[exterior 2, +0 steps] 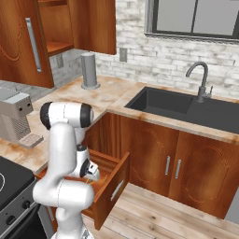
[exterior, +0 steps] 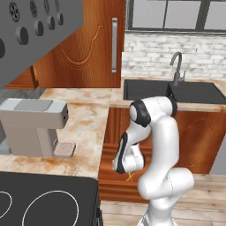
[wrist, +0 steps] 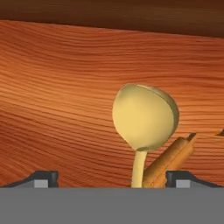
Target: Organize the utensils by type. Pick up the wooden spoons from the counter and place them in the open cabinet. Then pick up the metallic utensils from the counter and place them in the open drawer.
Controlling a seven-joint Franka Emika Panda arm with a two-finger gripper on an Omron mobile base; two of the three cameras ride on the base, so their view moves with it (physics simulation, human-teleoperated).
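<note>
Your gripper [wrist: 111, 177] hung low inside the open drawer [exterior 2: 113, 179], fingers spread apart around nothing. A pale spoon [wrist: 144, 118] lay on the drawer floor at twelve o'clock. Judging so, you needed to withdraw upward.

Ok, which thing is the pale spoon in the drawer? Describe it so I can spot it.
Start at the open drawer left of the sink. On its wooden floor lies the pale spoon: round cream-yellow bowl, thin stem, unlike the brown ridged handle touching its stem.
</note>
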